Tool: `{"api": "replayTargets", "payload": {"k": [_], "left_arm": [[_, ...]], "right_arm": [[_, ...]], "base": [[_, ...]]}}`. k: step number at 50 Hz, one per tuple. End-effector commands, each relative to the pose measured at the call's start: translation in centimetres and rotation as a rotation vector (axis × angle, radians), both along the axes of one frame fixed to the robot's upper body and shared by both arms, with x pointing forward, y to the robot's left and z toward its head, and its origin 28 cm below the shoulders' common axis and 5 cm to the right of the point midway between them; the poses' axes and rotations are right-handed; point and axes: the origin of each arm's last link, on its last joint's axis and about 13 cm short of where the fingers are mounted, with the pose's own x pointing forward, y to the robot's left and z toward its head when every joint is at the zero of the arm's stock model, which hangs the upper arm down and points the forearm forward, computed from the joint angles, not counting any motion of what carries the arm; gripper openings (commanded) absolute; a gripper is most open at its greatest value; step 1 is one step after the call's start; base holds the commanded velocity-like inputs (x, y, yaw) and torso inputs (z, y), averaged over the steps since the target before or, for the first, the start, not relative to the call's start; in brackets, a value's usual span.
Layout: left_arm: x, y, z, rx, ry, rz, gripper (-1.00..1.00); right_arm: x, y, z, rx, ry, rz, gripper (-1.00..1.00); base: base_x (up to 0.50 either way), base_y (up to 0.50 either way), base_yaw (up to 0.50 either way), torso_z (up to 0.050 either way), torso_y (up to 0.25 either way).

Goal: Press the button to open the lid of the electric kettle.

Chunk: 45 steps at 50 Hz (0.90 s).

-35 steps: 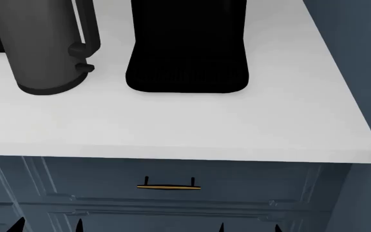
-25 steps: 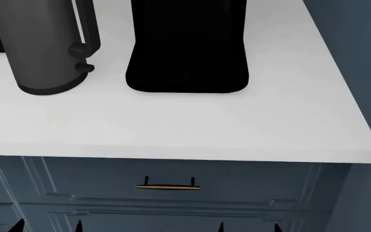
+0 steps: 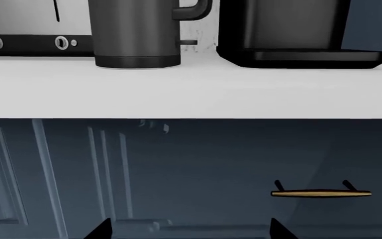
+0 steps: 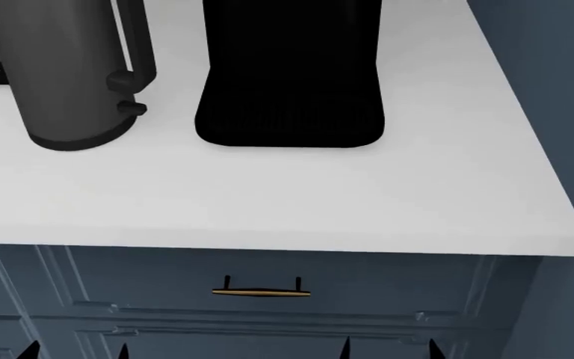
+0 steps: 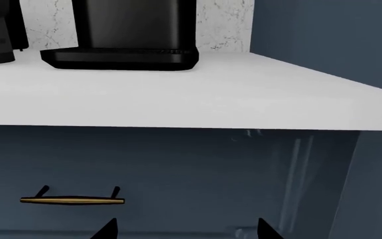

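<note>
1. The electric kettle (image 4: pixel 68 75) is cut off by the head view's upper edge, so its lid and top stay out of sight.
2. The coffee machine (image 4: pixel 289 75) is likewise cropped above.
3. Only dark fingertips of the left gripper (image 3: pixel 187 230) and right gripper (image 5: pixel 184 229) show at the frame edges.
4. The toaster (image 3: pixel 32 30) is cropped, its dials too small to read.
</note>
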Motion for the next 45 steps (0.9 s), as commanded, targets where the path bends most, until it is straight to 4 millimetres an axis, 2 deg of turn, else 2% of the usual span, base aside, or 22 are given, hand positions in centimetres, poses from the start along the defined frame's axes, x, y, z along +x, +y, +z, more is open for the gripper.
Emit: {"api": "replayTargets", "payload": {"k": [1,36,39,40,42,44,45], "left_arm": [[0.0,0.0,0.0,0.007,-0.023,-0.022,1.00],[0.0,0.0,0.0,-0.001,-0.016,-0.025,1.00],[0.0,0.0,-0.1,-0.048,-0.028,0.020,1.00],[0.0,-0.1,-0.1,-0.093,-0.046,0.025,1.00],[0.1,-0.1,-0.1,-0.066,-0.050,0.020,1.00],[0.1,-0.1,-0.1,-0.077,-0.055,0.009,1.00],[0.1,0.0,-0.1,-0.040,-0.065,-0.013,1.00]], "right_arm": [[0.0,-0.1,0.0,-0.012,0.001,-0.004,1.00],[0.0,-0.1,0.0,-0.019,0.007,0.005,1.00],[0.0,-0.1,0.0,0.001,-0.003,-0.008,1.00],[0.0,-0.1,0.0,0.004,-0.005,-0.012,1.00],[0.1,0.0,0.0,0.056,-0.041,-0.011,1.00],[0.1,-0.1,0.0,-0.006,-0.071,-0.007,1.00],[0.2,-0.1,1.2,0.032,-0.086,-0.030,1.00]], "base": [[0.00,0.00,0.00,0.050,0.000],[0.00,0.00,0.00,0.050,0.000],[0.00,0.00,0.00,0.048,0.000],[0.00,0.00,0.00,0.000,0.000],[0.00,0.00,0.00,0.000,0.000],[0.00,0.00,0.00,0.000,0.000],[0.00,0.00,0.00,0.000,0.000]]}}
